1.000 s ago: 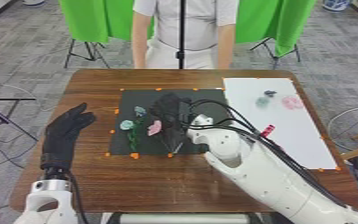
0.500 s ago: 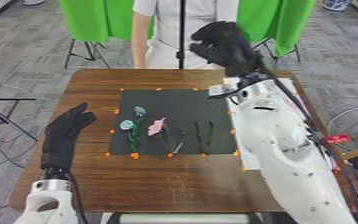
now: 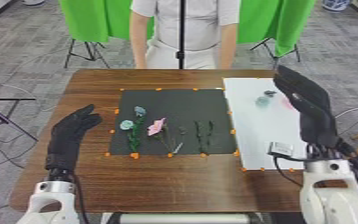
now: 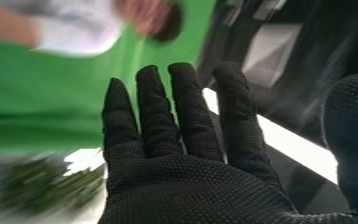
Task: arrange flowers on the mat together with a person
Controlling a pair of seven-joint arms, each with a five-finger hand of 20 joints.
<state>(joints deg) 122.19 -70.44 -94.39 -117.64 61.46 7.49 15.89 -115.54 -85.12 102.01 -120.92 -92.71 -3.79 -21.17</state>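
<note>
If the empty right hand (image 3: 310, 102) in dimpled black fabric, its fingers straight, comes too low from right of the dark rectangular mat (image 3: 180, 103), it may drag the thin-stemmed pink flower (image 3: 156, 126) lying on it, while the black-gloved left hand (image 3: 66, 138), also empty, is open left of the mat.

Head view high, forward-down over table (image 3: 175, 187); wrist view (very near) past fingers (image 3: 294, 82); green cloth (image 3: 85, 22) in both.

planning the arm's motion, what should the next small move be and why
Probably ease the right hand down toward the teal bloom on the white sheet: the hand is open and empty, and the two green stems at the dark mat's right look bare of blooms.
</note>
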